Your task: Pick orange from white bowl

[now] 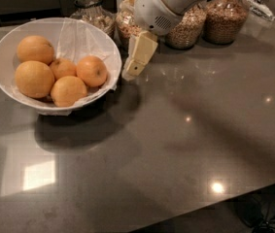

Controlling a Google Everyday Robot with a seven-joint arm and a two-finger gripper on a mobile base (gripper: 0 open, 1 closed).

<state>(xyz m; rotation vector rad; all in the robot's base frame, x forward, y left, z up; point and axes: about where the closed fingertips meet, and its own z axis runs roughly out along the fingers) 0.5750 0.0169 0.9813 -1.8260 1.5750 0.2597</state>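
The white bowl (1, 50), lined with crinkled translucent wrap, stands at the left of the dark countertop and holds several oranges. The orange (92, 71), reddish-orange with a small dark speck, lies at the bowl's right side against the rim. Two larger, paler oranges (34, 78) lie to its left, and the smallest one (62, 67) sits in the middle. My gripper (129, 73), cream-coloured under a white arm, hangs tilted just right of the bowl's rim, close to the orange but outside the bowl. It holds nothing that I can see.
Several glass jars of grain (227, 18) stand in a row along the back edge, behind the arm. One more jar (92, 11) stands right behind the bowl. The grey countertop (176, 144) stretches to the front and right.
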